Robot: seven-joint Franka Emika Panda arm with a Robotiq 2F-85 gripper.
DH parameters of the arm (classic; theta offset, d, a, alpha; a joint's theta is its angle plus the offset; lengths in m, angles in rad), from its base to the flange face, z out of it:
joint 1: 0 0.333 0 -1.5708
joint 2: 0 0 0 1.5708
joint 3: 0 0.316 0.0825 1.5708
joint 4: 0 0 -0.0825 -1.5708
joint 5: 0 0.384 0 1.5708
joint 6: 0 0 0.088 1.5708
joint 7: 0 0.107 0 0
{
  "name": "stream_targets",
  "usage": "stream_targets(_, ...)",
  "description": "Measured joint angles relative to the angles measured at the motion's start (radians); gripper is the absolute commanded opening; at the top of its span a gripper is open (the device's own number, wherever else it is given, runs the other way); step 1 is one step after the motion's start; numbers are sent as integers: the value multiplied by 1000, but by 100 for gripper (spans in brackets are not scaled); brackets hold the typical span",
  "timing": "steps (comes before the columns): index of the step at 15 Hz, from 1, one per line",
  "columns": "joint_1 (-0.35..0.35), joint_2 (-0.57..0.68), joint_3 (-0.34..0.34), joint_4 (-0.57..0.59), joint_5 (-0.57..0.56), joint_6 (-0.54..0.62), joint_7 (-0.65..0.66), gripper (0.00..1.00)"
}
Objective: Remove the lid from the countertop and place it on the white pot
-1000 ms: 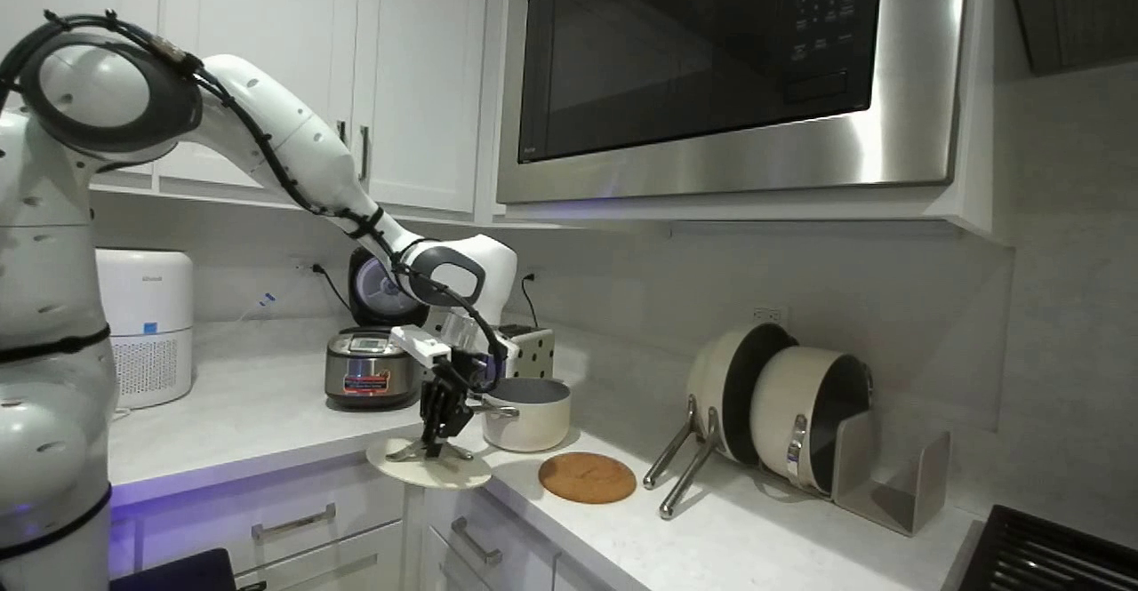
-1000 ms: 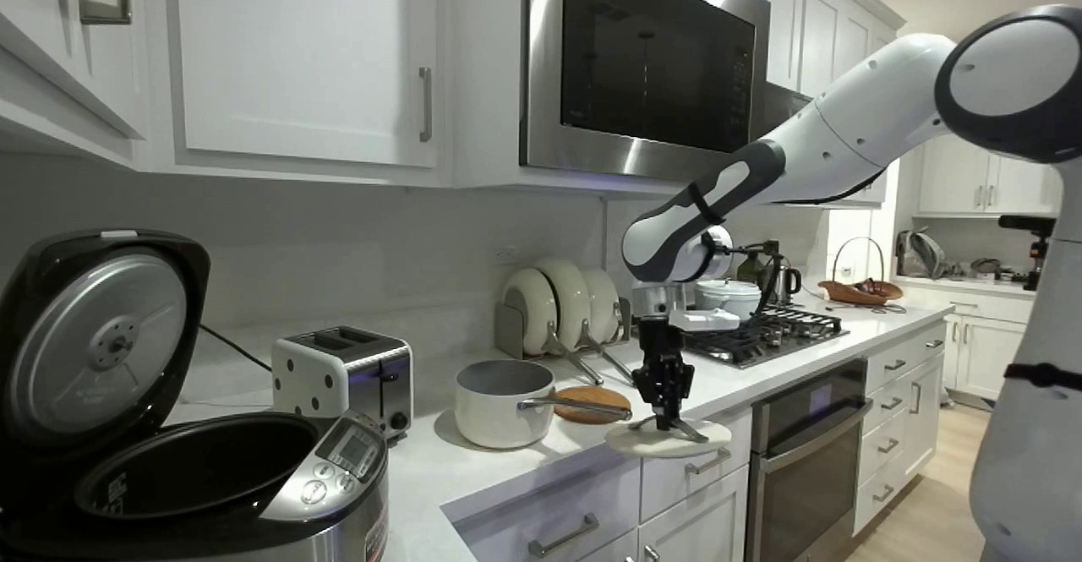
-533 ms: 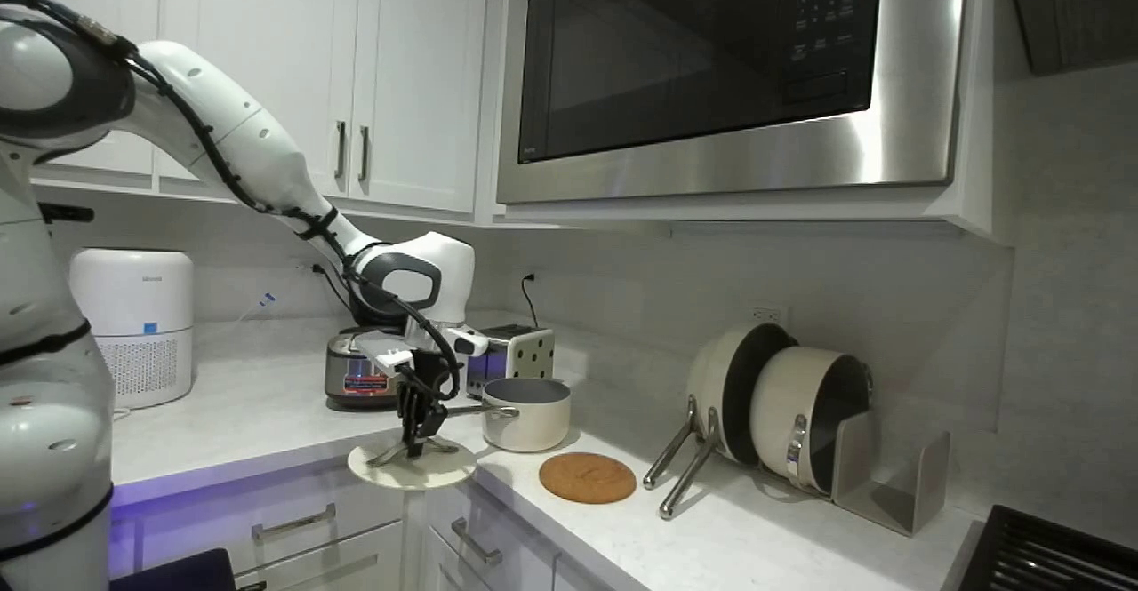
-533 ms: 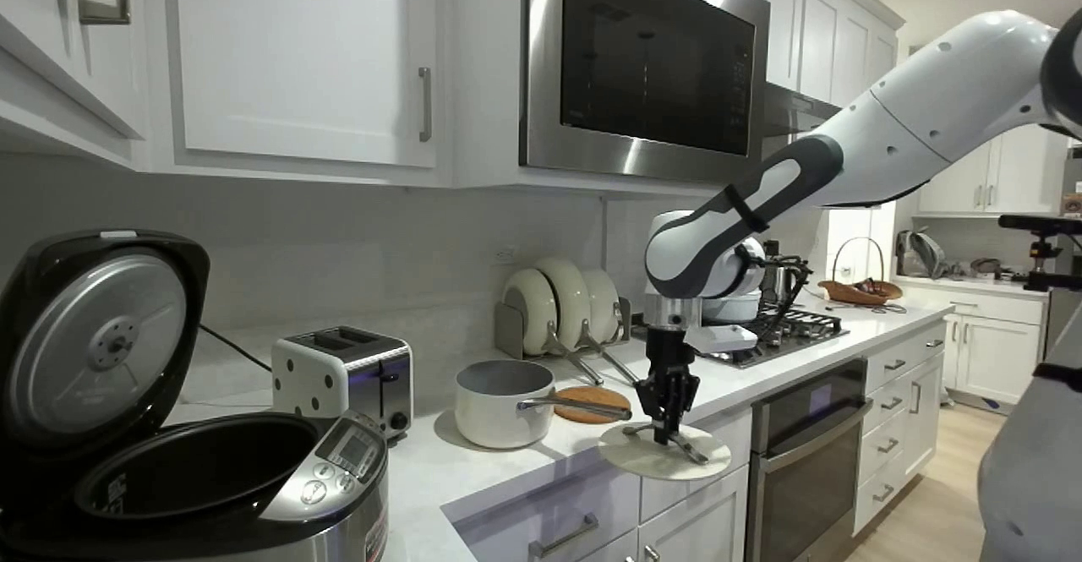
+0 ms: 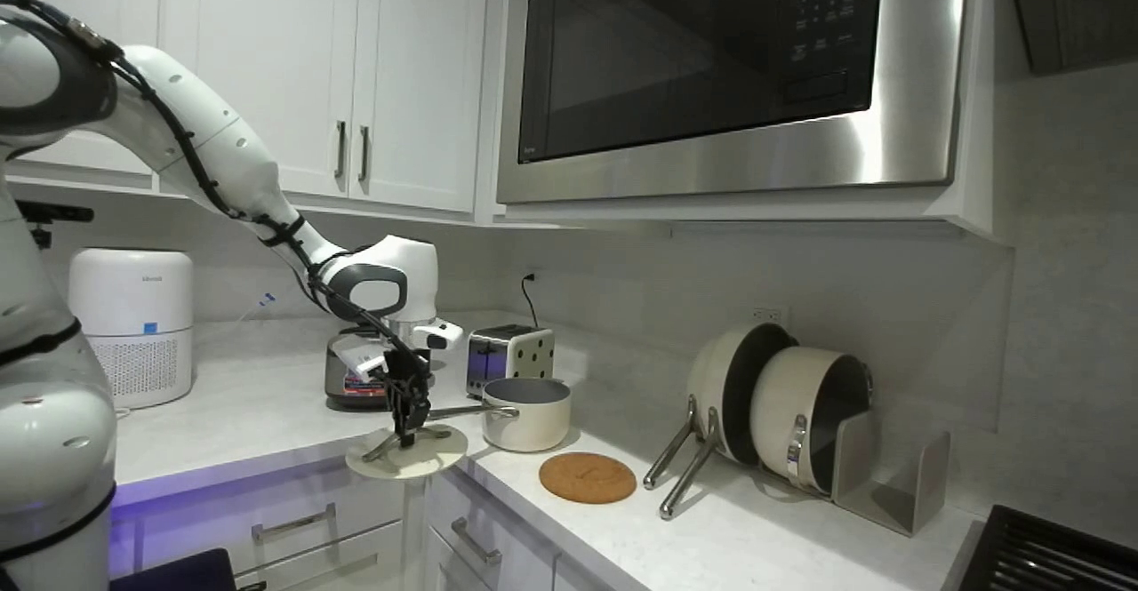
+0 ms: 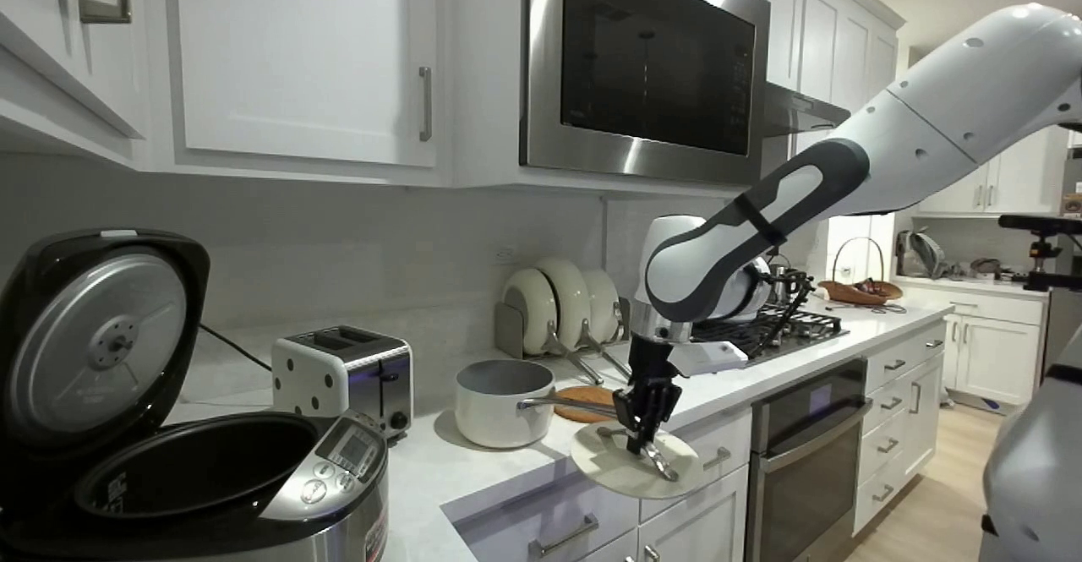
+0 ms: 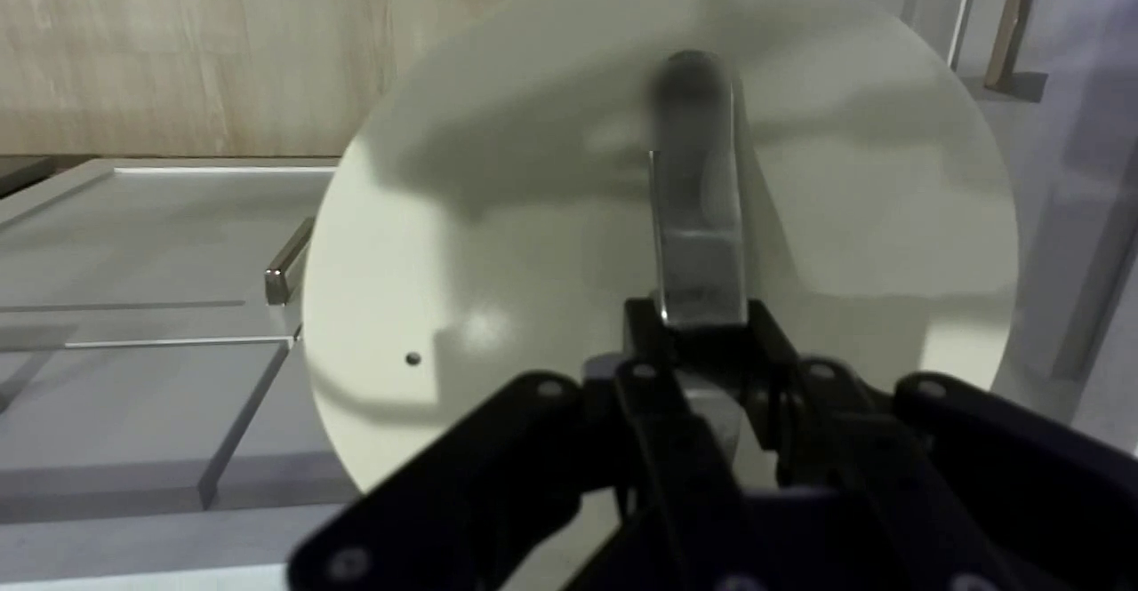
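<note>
My gripper is shut on the metal handle of the flat, round cream lid. The gripper shows in both exterior views (image 5: 407, 438) (image 6: 640, 446) and in the wrist view (image 7: 698, 324). The lid (image 5: 436, 459) hangs in the air in front of the counter's corner, slightly tilted in an exterior view (image 6: 604, 465). In the wrist view the lid (image 7: 533, 244) fills the middle, with drawers and floor below it. The white pot (image 5: 533, 422) stands open on the counter, beyond the lid; its handle points toward the gripper side. The pot also shows in an exterior view (image 6: 499, 414).
A brown round mat (image 5: 587, 478) lies beside the pot. A rack holds pans (image 5: 805, 418) with handles jutting out. A toaster (image 6: 342, 376) and an open rice cooker (image 6: 194, 477) stand on the counter (image 5: 711, 538). A microwave (image 5: 738, 67) hangs above.
The gripper has carried the lid leftward in both exterior views. The lid has become more tilted. The pot has not moved.
</note>
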Motion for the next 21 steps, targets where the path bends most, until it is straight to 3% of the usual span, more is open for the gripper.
stream_targets(10,36,-6,173,28,-29,72,299,6)
stream_targets(21,33,8,222,114,-120,118,475,6)
